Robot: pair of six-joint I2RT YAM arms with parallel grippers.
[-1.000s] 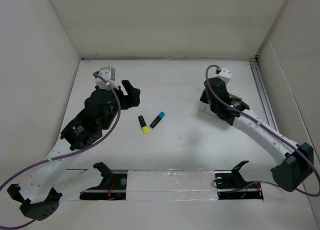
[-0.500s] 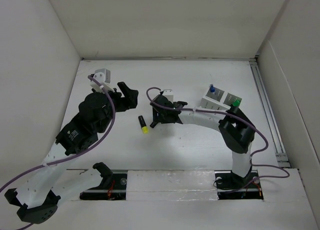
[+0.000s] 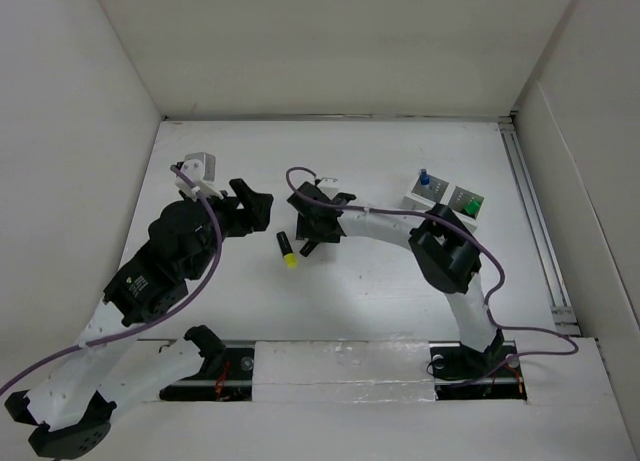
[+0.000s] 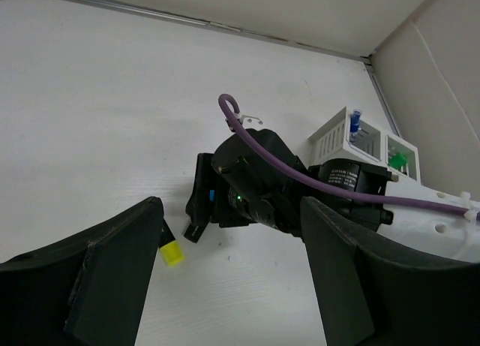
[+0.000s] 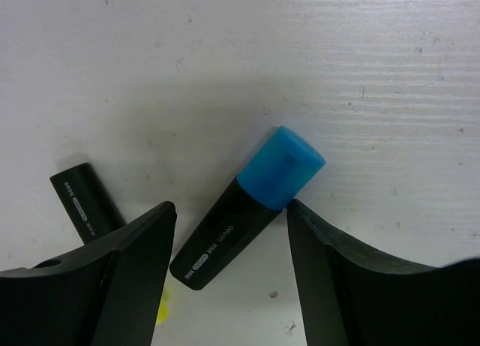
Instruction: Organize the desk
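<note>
A blue-capped black highlighter (image 5: 247,211) lies on the white desk (image 3: 380,291), between the fingers of my right gripper (image 5: 230,211). That gripper is open and astride it, its right finger (image 5: 330,263) touching the blue cap. In the top view the right gripper (image 3: 315,236) hides this highlighter's blue cap. A yellow-capped highlighter (image 3: 287,251) lies just left of it, its black body (image 5: 86,200) beside my right gripper's left finger. My left gripper (image 3: 255,206) hovers open to the left with nothing in it, the yellow cap (image 4: 172,253) by its left finger.
A small white compartmented holder (image 3: 443,196) stands at the right, with a blue marker (image 3: 423,178) and a green marker (image 3: 467,208) upright in it. White panel walls (image 3: 90,131) close off the left, back and right sides. A metal rail (image 3: 535,221) runs along the right edge.
My right arm swung from the holder on the right to the middle and came down open over the blue highlighter. My left arm shifted slightly toward the near side.
</note>
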